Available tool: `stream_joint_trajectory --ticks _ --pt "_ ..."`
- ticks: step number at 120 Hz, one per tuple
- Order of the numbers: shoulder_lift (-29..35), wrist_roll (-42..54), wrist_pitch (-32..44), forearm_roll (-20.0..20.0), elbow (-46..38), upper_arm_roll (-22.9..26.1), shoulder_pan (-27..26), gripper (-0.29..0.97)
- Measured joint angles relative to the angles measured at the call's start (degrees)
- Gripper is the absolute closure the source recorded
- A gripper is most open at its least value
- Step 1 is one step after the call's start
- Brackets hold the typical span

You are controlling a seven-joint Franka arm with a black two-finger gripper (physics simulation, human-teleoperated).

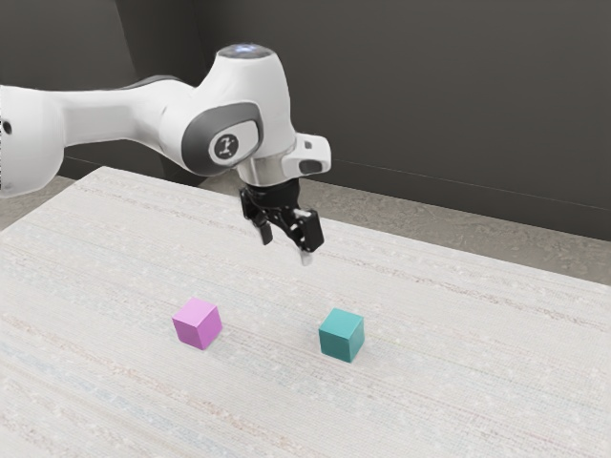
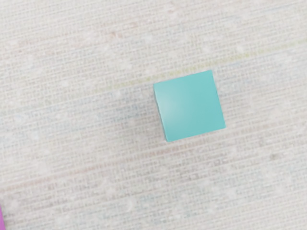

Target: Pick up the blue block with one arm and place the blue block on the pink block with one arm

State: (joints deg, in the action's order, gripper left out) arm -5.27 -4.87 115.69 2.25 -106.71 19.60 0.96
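One blue block (image 1: 341, 335) lies on the table (image 1: 477, 382), at 3 o'clock from the pink block (image 1: 197, 322) in the exterior view, well apart from it. The gripper (image 1: 284, 244) hangs in air at 11 o'clock of the blue block, fingers (image 1: 308, 232) spread, holding nothing.

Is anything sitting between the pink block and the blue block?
Nothing. In the exterior view the stretch of table between the pink block and the blue block is bare, and the two blocks stand apart.

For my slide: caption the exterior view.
Open hand hovers above the blue block; pink block apart on the table.
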Motion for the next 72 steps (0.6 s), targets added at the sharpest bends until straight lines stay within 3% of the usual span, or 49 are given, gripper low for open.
stream_joint_trajectory --ticks 38,72 --pt "-7.62 -0.11 10.62 0.0 -1.26 0.71 0.24 0.0" --pt "-10.13 -0.24 17.34 -0.09 -4.03 2.09 0.1 0.0"
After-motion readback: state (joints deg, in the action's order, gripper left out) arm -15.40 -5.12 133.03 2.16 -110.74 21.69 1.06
